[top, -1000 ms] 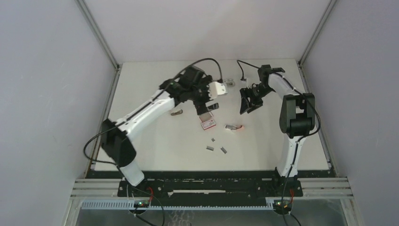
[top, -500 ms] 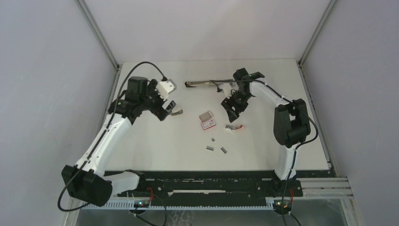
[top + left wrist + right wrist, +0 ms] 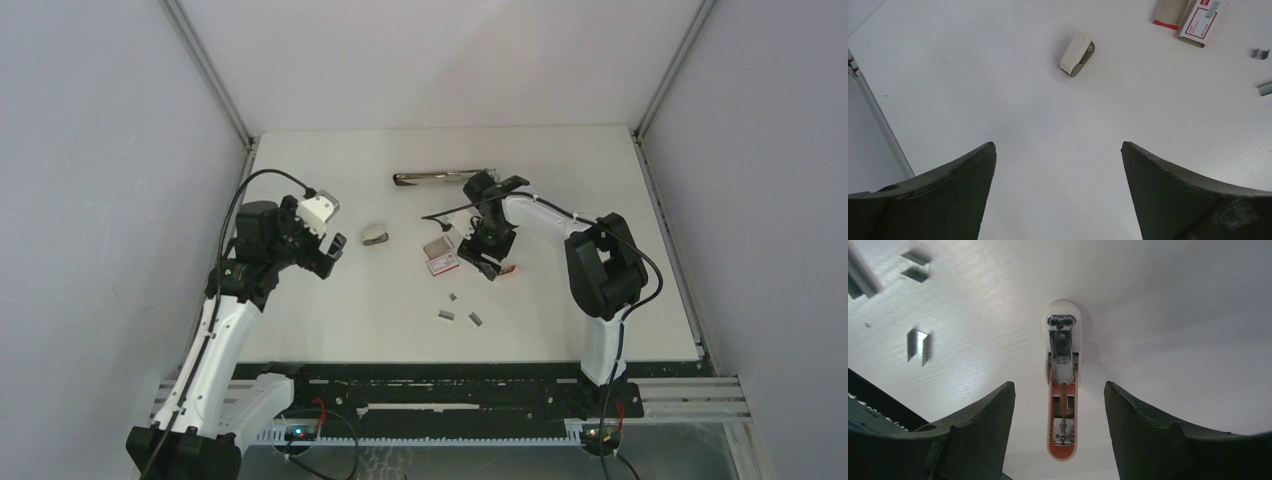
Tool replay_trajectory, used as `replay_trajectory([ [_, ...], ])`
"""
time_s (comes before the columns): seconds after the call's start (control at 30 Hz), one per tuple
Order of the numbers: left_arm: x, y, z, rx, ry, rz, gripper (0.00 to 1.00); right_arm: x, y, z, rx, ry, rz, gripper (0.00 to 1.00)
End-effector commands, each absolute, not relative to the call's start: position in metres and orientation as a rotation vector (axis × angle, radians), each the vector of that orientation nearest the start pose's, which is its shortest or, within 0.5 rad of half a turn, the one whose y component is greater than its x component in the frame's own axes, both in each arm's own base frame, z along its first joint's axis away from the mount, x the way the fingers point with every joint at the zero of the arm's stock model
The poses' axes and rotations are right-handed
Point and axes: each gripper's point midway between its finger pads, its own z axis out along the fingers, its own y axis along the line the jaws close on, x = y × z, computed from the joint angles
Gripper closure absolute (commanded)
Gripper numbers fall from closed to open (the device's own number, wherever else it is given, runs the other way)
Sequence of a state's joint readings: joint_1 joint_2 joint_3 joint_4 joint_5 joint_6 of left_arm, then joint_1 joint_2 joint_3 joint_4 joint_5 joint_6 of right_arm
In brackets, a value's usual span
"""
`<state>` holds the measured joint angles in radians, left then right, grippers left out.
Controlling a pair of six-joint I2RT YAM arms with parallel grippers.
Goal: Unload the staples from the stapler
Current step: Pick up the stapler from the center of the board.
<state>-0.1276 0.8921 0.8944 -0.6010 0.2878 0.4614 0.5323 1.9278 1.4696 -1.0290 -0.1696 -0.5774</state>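
The short grey metal staples (image 3: 447,315) are lying loose on the white desk (image 3: 330,320), nearest the arm bases. Just beyond them, the right jaws are hanging spread and empty over the opened white-and-orange stapler (image 3: 1062,390). Only the right wrist view is showing its spring and metal channel. A red-and-white box (image 3: 441,262) is sitting beside it. Further left, the left jaws are gaping, empty, to the left of a small beige rounded object (image 3: 1075,55).
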Motion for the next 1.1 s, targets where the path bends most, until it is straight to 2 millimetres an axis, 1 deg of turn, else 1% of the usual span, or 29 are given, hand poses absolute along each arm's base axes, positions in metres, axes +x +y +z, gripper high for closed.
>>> replay_trajectory([
  [0.0, 0.282, -0.068, 0.219, 0.737, 1.944, -0.110, 0.00, 0.299, 0.174, 0.049, -1.658, 2.553, 0.128, 0.35],
  [0.17, 0.283, -0.066, 0.213, 0.734, 1.955, -0.103, 0.00, 0.295, 0.175, 0.043, -1.696, 2.553, 0.114, 0.43],
  [0.37, 0.284, -0.066, 0.213, 0.734, 1.952, -0.100, 0.00, 0.287, 0.177, 0.037, -1.735, 2.564, 0.127, 0.45],
  [0.57, 0.283, -0.066, 0.212, 0.735, 1.950, -0.099, 0.00, 0.288, 0.174, 0.031, -1.760, 2.564, 0.065, 0.54],
  [0.73, 0.283, -0.066, 0.212, 0.734, 1.949, -0.100, 0.00, 0.290, 0.173, 0.030, -1.761, 2.554, 0.037, 0.57],
  [0.8, 0.283, -0.066, 0.211, 0.734, 1.951, -0.100, 0.00, 0.291, 0.173, 0.030, -1.765, 2.546, 0.033, 0.62],
  [0.97, 0.283, -0.066, 0.210, 0.735, 1.954, -0.100, 0.00, 0.293, 0.174, 0.029, -1.788, 2.518, 0.012, 0.78],
  [1.0, 0.282, -0.066, 0.210, 0.735, 1.953, -0.100, 0.00, 0.294, 0.174, 0.029, -1.794, 2.511, 0.007, 0.80],
  [1.07, 0.282, -0.066, 0.210, 0.736, 1.952, -0.099, 0.00, 0.296, 0.175, 0.030, -1.798, 2.496, -0.005, 0.80],
])
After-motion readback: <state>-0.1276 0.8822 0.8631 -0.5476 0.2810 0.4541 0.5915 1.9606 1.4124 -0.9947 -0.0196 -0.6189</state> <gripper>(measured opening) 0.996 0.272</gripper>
